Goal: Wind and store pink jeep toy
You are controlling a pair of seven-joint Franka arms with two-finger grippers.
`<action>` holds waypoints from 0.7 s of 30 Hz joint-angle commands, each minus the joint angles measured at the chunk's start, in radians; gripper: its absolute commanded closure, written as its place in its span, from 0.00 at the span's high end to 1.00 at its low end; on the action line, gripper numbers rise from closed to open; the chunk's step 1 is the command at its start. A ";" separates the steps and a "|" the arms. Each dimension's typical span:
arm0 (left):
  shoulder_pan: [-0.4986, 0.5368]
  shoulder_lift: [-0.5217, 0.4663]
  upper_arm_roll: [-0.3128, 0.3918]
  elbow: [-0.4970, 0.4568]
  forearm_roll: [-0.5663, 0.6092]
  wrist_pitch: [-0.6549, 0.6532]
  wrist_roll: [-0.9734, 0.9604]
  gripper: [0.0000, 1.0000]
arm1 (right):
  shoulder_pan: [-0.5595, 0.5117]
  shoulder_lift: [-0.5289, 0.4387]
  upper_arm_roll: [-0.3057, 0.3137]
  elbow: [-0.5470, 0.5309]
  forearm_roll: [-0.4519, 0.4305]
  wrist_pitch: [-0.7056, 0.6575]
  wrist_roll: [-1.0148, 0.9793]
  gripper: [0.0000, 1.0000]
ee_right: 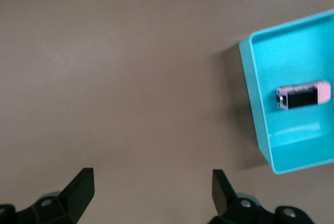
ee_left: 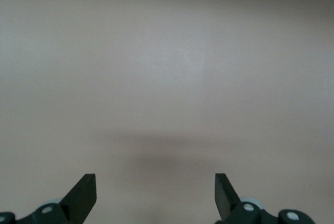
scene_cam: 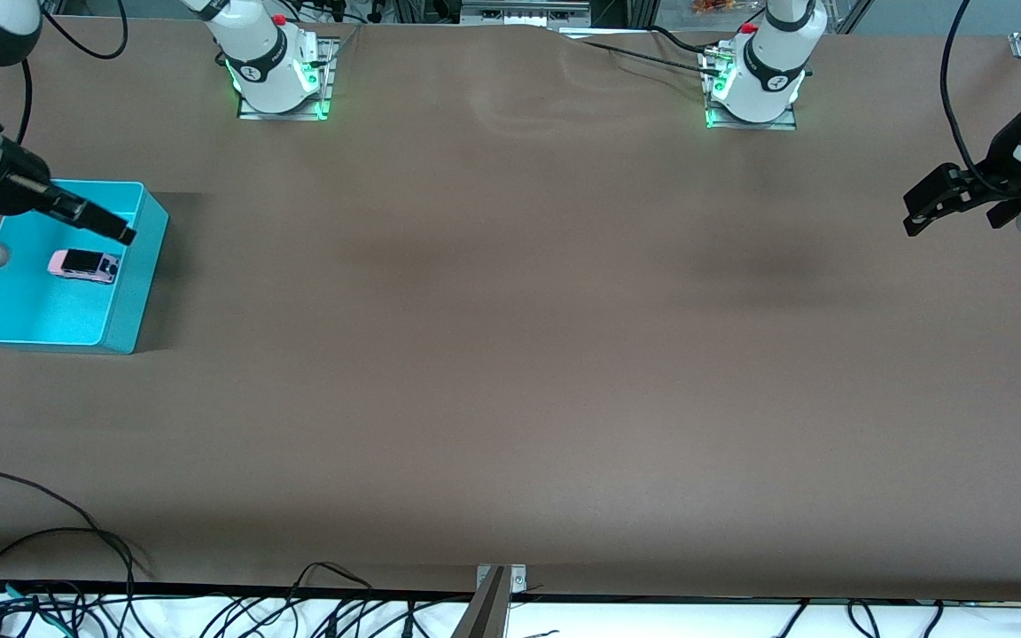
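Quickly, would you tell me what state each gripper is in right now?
Left gripper: open, holding nothing, over bare table.
Right gripper: open, holding nothing; the pink jeep toy lies in the turquoise bin.

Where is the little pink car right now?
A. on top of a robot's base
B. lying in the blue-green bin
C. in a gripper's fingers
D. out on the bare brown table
B: the pink jeep toy lies on the floor of the turquoise bin, with no gripper holding it.

Both arms hang raised, left gripper and right gripper with fingers spread.
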 commanded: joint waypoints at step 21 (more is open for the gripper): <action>0.004 0.013 0.004 0.035 -0.032 -0.027 0.015 1.00 | -0.001 -0.044 0.016 -0.001 -0.017 -0.051 -0.183 1.00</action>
